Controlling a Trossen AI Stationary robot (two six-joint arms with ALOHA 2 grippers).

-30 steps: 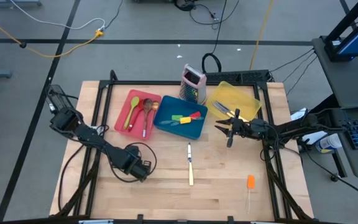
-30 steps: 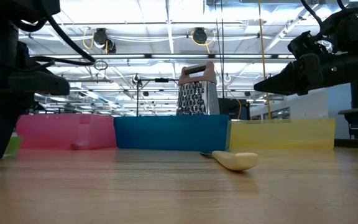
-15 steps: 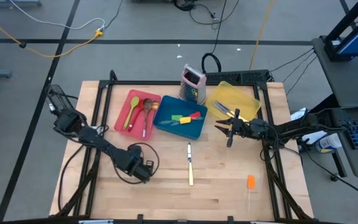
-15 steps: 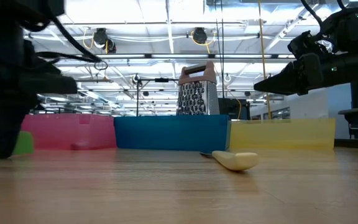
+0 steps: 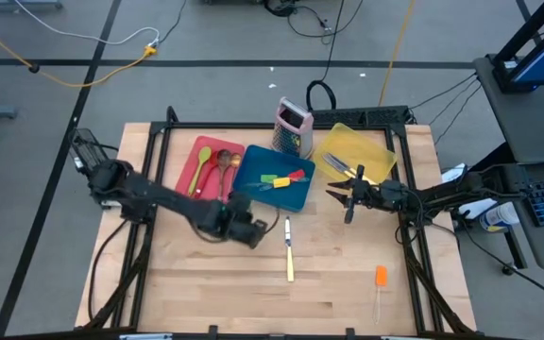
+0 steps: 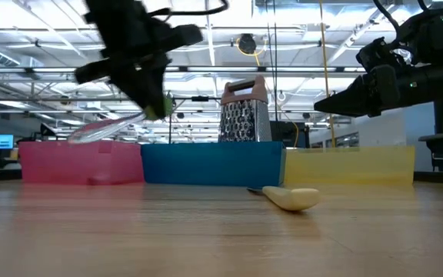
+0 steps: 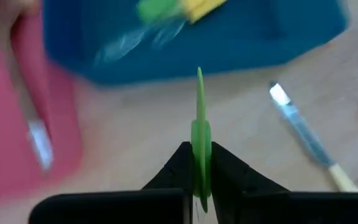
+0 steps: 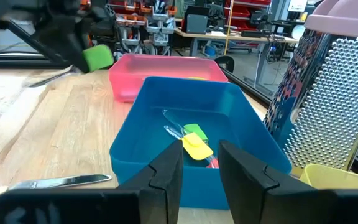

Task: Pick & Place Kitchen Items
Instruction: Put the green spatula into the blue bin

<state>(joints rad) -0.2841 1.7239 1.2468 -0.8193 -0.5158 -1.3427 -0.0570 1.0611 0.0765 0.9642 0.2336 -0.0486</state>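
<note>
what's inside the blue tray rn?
Blue tray holds a green spatula, a yellow spatula and a red one, only partly covered by them. Left gripper, shut on another green spatula, hovers beside it.

robotics lab or workshop, strip-lit ceiling [image 6: 206,15], workbenches [image 8: 241,37], floor cables [image 5: 83,38]

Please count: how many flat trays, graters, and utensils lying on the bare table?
Flat plastic trays (red tray, blue tray, yellow tray): 3
Upright metal box grater: 1
Utensils on bare wood (pale-handled knife, orange spatula): 2
Total: 6
</note>
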